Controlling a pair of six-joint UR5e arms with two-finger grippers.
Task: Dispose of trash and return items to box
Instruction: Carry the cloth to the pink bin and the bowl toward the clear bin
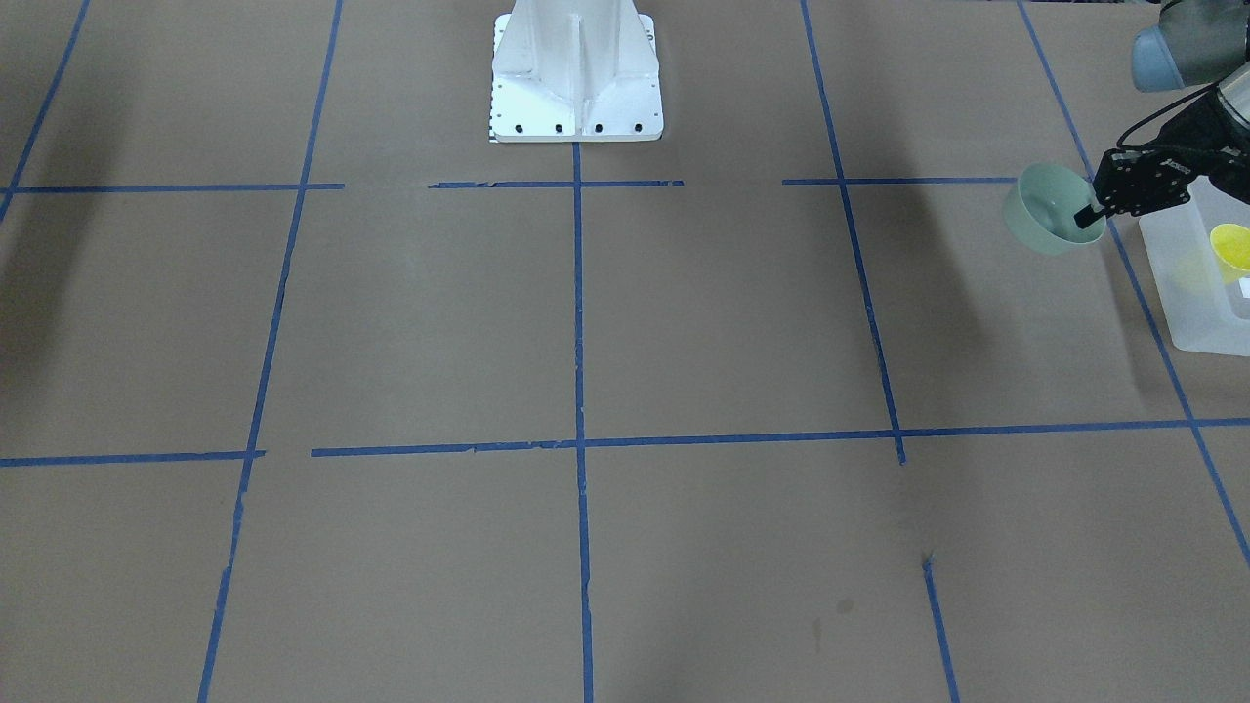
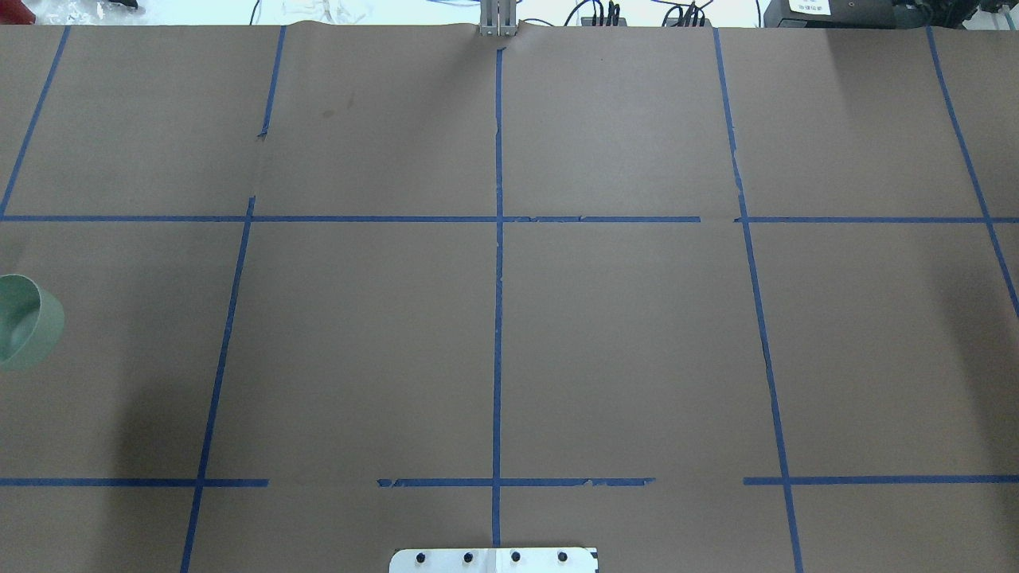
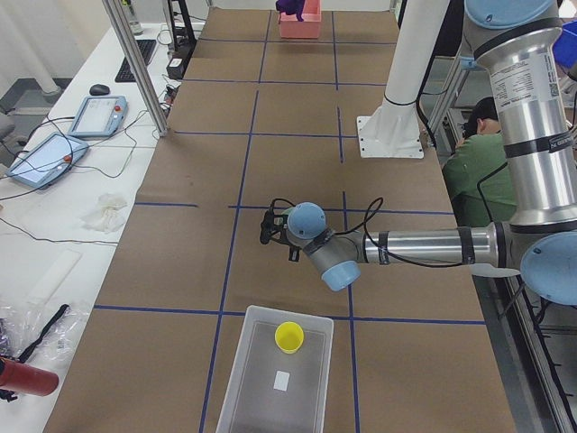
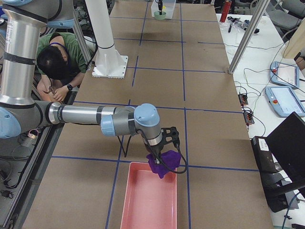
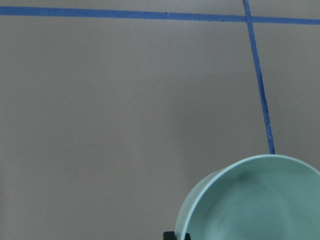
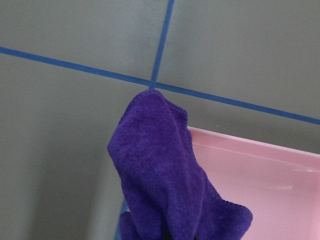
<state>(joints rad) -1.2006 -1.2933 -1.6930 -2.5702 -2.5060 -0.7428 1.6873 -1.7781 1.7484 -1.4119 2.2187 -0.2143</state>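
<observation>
My left gripper (image 1: 1087, 213) is shut on the rim of the pale mint-green bowl (image 1: 1047, 210) and holds it tilted in the air beside the frosted-white box (image 1: 1196, 293). The bowl also shows at the overhead view's left edge (image 2: 24, 322) and in the left wrist view (image 5: 255, 200). The yellow tumbler (image 1: 1232, 249) stands inside the box (image 3: 270, 388), as the exterior left view also shows (image 3: 289, 337). My right gripper (image 4: 157, 160) holds the purple cloth (image 4: 167, 161) over one end of a pink tray (image 4: 147, 202); the cloth (image 6: 160, 175) hides its fingers.
The white robot base (image 1: 576, 88) stands at the table's middle rear. Blue tape lines grid the brown table. A person (image 4: 57, 67) sits beside the base. Tablets and cables (image 3: 54, 153) lie on a side table. The pink tray's rim (image 6: 260, 150) sits just below the cloth.
</observation>
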